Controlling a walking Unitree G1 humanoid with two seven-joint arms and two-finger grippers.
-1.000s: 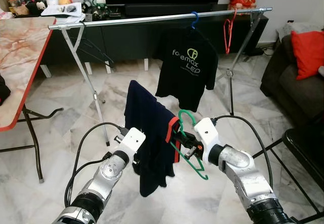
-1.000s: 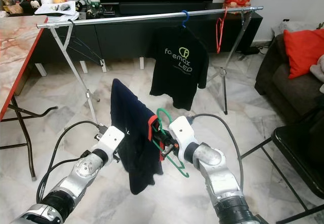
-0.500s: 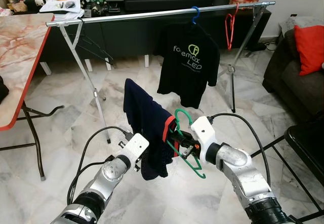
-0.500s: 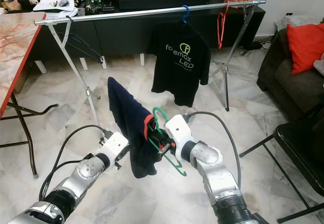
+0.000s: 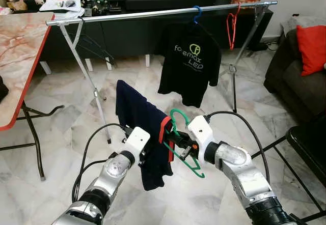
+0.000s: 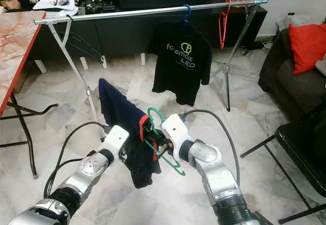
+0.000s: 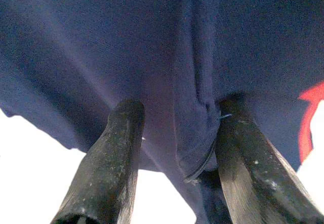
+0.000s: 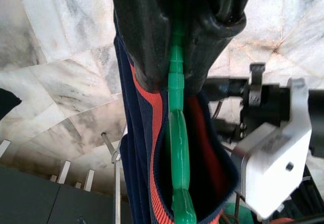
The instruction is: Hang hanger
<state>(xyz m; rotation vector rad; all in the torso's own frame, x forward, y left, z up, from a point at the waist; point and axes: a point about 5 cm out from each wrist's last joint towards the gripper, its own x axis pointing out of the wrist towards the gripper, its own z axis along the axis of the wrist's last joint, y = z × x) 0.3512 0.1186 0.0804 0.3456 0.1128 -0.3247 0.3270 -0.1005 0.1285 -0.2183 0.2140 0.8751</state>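
Observation:
A green hanger (image 5: 184, 148) sits in my right gripper (image 5: 178, 142), which is shut on it just below the hook; the clamp shows in the right wrist view (image 8: 177, 67). One hanger arm reaches through the red collar of a navy shirt (image 5: 140, 120). The shirt hangs in front of me at chest height. My left gripper (image 7: 179, 112) is against the shirt's lower cloth, with a fold pinched between its fingers (image 7: 121, 148). The metal clothes rail (image 5: 153, 13) spans the room farther off.
On the rail hang a black printed T-shirt on a blue hanger (image 5: 188, 64) and a bare red hanger (image 5: 232, 29). A marble-topped table (image 5: 20, 47) stands on the left. A dark sofa with a red cushion (image 5: 310, 47) and a black chair (image 5: 305, 138) are on the right.
My right gripper has shifted a little to the left with the shirt and hanger. The shirt's top corner now stands slightly farther left.

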